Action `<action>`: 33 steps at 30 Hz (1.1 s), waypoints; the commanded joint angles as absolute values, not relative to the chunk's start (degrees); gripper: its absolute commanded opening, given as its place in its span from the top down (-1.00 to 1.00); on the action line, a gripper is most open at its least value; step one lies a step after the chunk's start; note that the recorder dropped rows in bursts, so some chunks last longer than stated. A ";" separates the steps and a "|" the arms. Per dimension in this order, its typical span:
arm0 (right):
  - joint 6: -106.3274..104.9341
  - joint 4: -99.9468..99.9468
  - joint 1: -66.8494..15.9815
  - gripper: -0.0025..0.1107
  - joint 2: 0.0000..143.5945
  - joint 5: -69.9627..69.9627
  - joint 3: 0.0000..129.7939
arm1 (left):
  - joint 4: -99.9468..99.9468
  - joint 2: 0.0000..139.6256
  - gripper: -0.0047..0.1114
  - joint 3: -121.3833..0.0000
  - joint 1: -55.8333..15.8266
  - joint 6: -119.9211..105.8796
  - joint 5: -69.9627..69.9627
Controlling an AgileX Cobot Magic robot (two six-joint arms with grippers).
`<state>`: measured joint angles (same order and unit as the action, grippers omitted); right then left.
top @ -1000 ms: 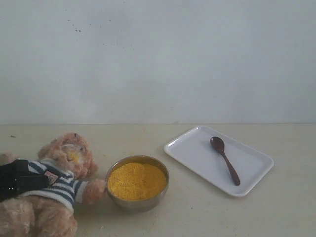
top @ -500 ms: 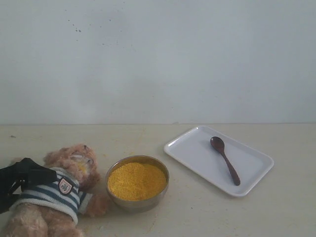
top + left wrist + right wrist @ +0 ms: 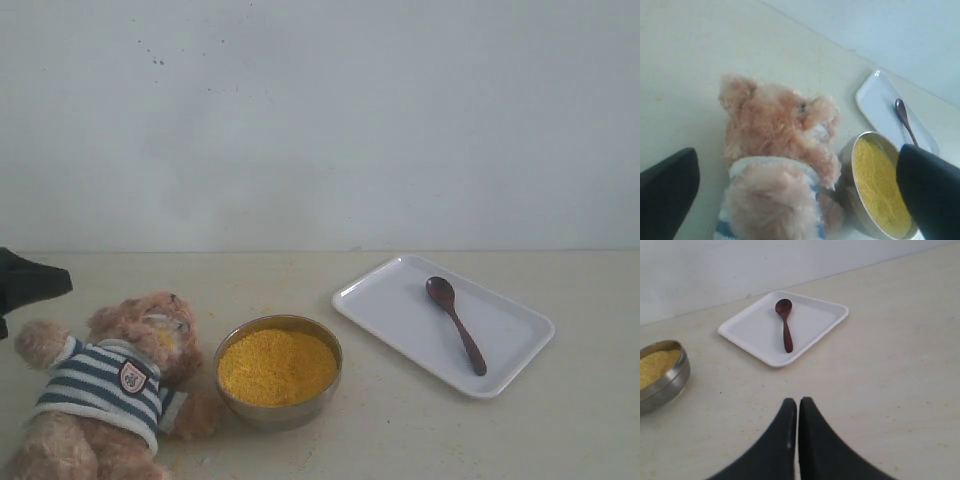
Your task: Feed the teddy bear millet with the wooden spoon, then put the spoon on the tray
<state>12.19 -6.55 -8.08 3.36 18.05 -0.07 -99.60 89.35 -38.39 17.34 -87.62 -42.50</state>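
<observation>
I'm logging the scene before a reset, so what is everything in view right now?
teddy bear: one, light brown, navy-and-white striped shirt, lying left of the bowl
millet: one mound, yellow, in the bowl
bowl: one, steel, table centre
wooden spoon: one, dark brown, lying on the tray
tray: one, white, right of the bowl
table: one, cream
left gripper: one, black, open, above the bear
right gripper: one, black, shut, empty, over bare table

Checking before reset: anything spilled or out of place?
The teddy bear lies slumped beside the bowl, with yellow millet grains stuck to its muzzle. The wooden spoon lies tidily in the tray.
</observation>
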 commanded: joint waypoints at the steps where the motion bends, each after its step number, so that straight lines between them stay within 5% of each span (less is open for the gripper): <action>1: 12.02 -14.89 -8.00 0.93 3.10 18.27 0.00 | -99.95 82.57 -0.86 -38.72 17.65 -86.29 -36.81; 4: 12.02 -20.26 -8.00 0.93 3.10 18.41 0.00 | -99.95 76.97 -0.45 -39.08 17.65 -83.36 -27.71; 8: 12.02 -21.25 -8.00 0.93 3.10 18.64 0.00 | -99.95 69.58 0.67 -39.08 17.65 -81.83 -16.73; 9: 12.02 -21.25 -8.00 0.93 3.10 18.64 0.00 | -99.95 67.81 0.83 -39.08 17.65 -82.14 -14.35; 21: 7.69 -14.52 -8.00 0.93 3.10 18.52 0.00 | -99.95 53.71 0.85 -39.08 17.65 -74.34 32.30; 33: 7.76 -14.68 -8.00 0.93 3.10 19.12 0.00 | -96.99 43.92 0.85 -38.44 16.10 -78.90 22.17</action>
